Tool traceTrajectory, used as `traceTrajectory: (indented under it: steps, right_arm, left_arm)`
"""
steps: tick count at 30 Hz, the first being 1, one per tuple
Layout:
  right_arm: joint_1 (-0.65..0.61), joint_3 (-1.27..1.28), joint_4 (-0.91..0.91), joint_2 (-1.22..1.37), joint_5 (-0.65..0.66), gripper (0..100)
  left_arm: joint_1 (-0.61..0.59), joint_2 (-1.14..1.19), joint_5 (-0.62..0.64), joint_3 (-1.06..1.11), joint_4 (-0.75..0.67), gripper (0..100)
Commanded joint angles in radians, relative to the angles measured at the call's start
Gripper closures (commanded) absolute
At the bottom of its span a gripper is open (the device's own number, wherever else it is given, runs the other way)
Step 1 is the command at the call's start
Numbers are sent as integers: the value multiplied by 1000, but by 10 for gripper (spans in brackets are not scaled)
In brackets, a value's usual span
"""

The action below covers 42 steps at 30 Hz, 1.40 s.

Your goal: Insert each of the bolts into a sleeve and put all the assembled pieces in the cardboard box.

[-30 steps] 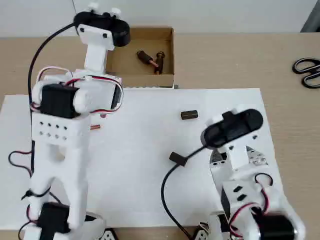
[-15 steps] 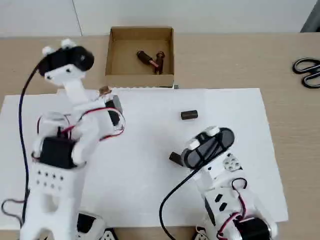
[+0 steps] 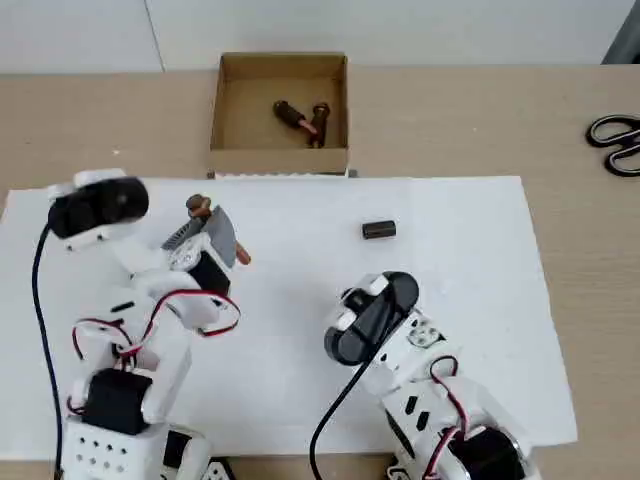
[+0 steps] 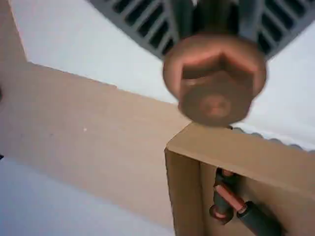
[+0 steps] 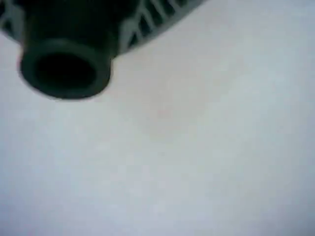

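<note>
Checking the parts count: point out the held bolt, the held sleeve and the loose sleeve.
bolt [image 4: 215,81], left wrist view, hex head.
held sleeve [image 5: 69,27], right wrist view, side wall.
loose sleeve [image 3: 379,230], high view, middle.

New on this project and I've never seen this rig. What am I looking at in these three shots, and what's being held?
Two small white robot arms sit side by side at a wooden table. The overhead picture comes from a fixed camera looking down. The other two come from a camera on each arm's wrist, looking along its jaws. The left arm has its jaws shut on a copper-coloured bolt, hex head towards the camera, close to the cardboard box. The right arm holds a black sleeve in its jaws above the white paper sheet. Two assembled pieces already lie in the box. One loose sleeve lies on the sheet, and scissors lie at the overhead picture's right edge.
</note>
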Motion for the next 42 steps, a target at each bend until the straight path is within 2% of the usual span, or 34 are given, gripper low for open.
traceTrajectory:
  steps: [1,8,14,33,42]
  right_arm:
    - [-48,20,-94,-8,-9,995]
    - [-119,127,-226,-8,-3,995]
    - [-120,207,-331,-8,-2,995]
    - [-122,232,-343,-8,-3,995]
    - [-156,229,-343,-8,0,995]
  left_arm:
    - [11,-115,-49,88,-89,994]
    - [110,-276,-81,236,-137,994]
    - [173,-305,-81,246,-132,994]
    - [321,-304,-80,245,-130,994]
    - [325,-304,-80,315,-133,994]
